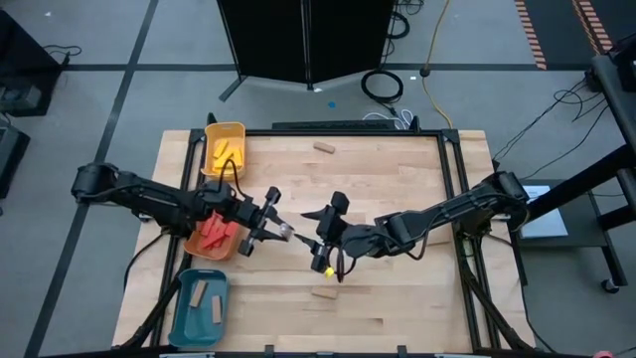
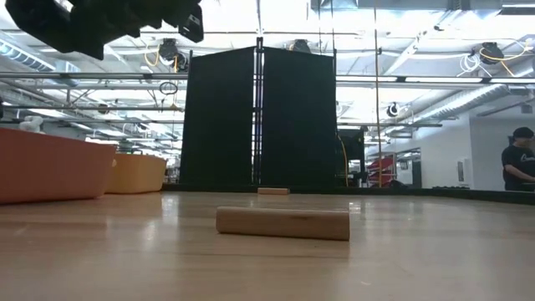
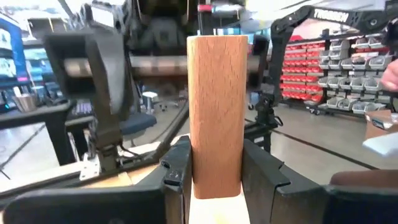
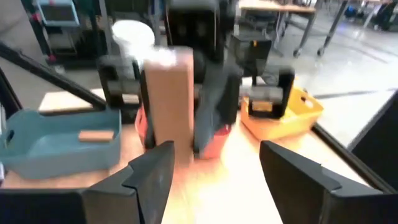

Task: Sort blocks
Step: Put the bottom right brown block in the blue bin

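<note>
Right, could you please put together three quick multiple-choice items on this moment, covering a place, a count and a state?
1. Where do the red blocks lie?
A. In the yellow tray
B. In the orange tray
C. Loose on the table

2. How many tan blocks lie in the teal tray?
A. None
B. Two
C. Five

3. How do the left fingers stand?
A. Wide open and empty
B. Shut on a red block
C. Shut on a tan block

Key: 1 B, as the high view shows the red pieces inside the orange rim. 2 B, as the high view shows two tan bars on the teal floor. 3 C, as the left wrist view shows the upright tan bar clamped between them.
</note>
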{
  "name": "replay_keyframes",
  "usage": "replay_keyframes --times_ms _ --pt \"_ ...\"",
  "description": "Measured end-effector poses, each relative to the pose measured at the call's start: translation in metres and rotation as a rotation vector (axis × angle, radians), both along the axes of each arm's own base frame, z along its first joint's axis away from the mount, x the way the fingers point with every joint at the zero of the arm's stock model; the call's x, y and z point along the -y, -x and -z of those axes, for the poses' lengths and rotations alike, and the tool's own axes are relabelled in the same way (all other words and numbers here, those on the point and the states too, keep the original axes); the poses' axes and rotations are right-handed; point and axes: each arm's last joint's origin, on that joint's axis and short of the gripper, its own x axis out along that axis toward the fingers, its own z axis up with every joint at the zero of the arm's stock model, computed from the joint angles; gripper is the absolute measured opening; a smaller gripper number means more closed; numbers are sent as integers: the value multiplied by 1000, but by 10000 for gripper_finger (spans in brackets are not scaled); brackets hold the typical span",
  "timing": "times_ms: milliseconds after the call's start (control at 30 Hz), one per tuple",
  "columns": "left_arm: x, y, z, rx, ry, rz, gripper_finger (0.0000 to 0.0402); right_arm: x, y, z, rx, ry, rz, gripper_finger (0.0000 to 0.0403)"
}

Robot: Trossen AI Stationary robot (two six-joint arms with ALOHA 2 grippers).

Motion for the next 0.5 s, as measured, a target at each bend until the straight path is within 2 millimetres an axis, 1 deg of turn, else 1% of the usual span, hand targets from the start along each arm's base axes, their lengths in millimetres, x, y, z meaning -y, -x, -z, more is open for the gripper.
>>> replay_keyframes --times_ms 133,267,367,500 --pt "-5 7 -6 -2 -2 -22 86 0 3 4 -39 -22 11 229" --pt "-13 15 -7 -73 0 -91 86 -2 4 5 -46 -22 4 229" --pt "-19 24 -8 -149 2 -180 86 -4 5 6 -60 -17 0 229" --pt "-22 39 -8 -312 -6 -295 86 -6 3 12 -83 -9 -5 229"
